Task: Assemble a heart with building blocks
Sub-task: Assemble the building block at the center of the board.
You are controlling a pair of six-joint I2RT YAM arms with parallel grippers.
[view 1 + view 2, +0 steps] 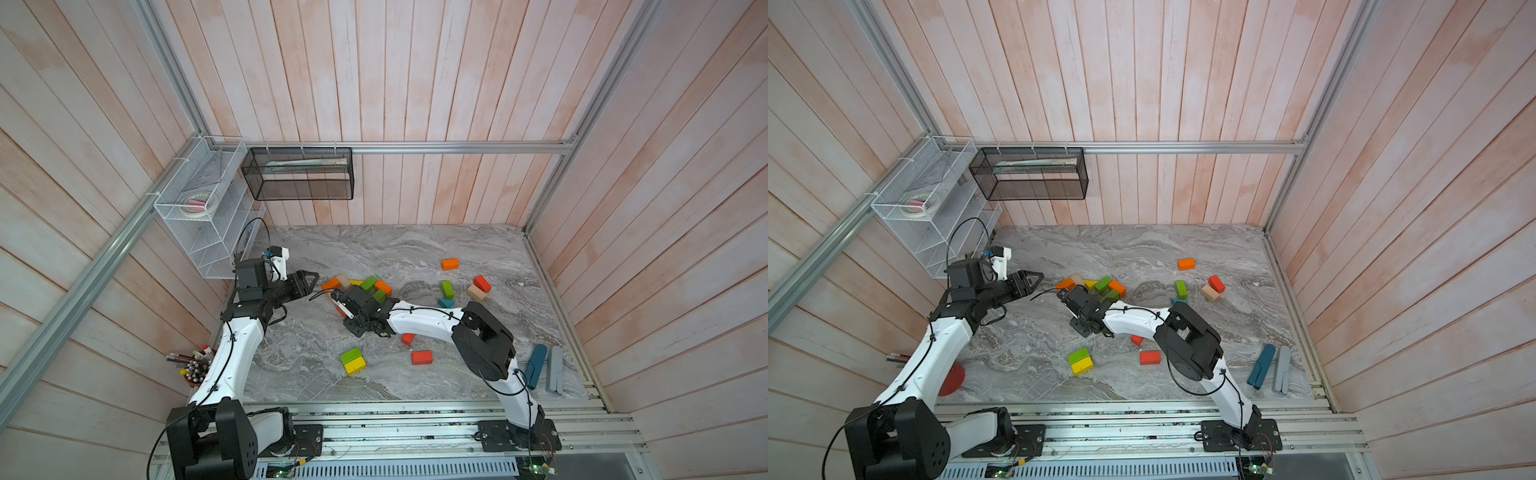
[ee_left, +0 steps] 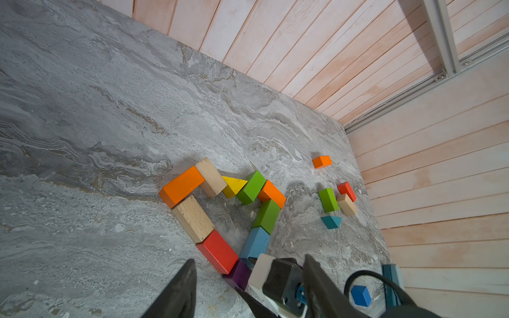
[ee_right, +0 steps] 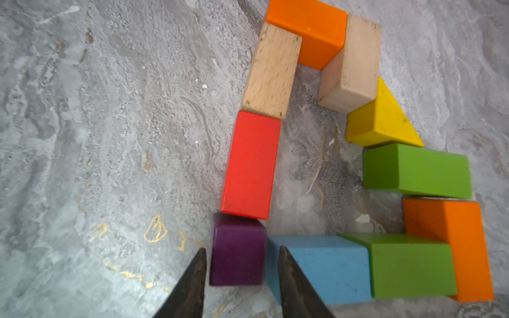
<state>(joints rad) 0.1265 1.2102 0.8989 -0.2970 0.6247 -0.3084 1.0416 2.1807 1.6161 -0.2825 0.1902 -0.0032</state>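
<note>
— Far left of the counter [image 1: 374,249], item one?
— Left gripper [image 1: 311,285]: fingers [image 2: 181,289] spread, nothing between them, hovering just beside the build. Parked there, I judge, to stay clear of the other arm.
— Item two?
— Heart outline [image 1: 369,284]: ten building blocks [image 1: 1103,284] laid flat, each touching the next. Long orange brick [image 2: 181,187] and two tan bricks [image 2: 192,219] make one lobe. Yellow wedge [image 2: 234,185] fills the notch. Two green bricks [image 2: 251,187], a short orange brick [image 2: 272,192] and a light-blue brick [image 3: 322,267] form the other side. Red brick [image 3: 250,165] and purple cube [image 3: 237,250] close the tip, so the ring looks complete.
— Item three?
— Right gripper [image 3: 242,249], at that tip: fingers [image 3: 192,286] parted, straddling the purple cube with a thin gap either side. Not pinching, by my reading; the cube sits flat on the counter.
— Further right?
— Spares, well apart from the heart: green-and-yellow pair [image 1: 352,361], two red blocks [image 1: 422,357], then green spare [image 1: 447,289], teal wedge [image 1: 445,303], tan spare [image 1: 476,293], red spare [image 1: 482,283], lone orange block [image 1: 450,264]. Surplus, probably. Dark-blue bar [image 1: 536,365] and grey bar [image 1: 555,370] lie at the right edge, no part of the job.
</note>
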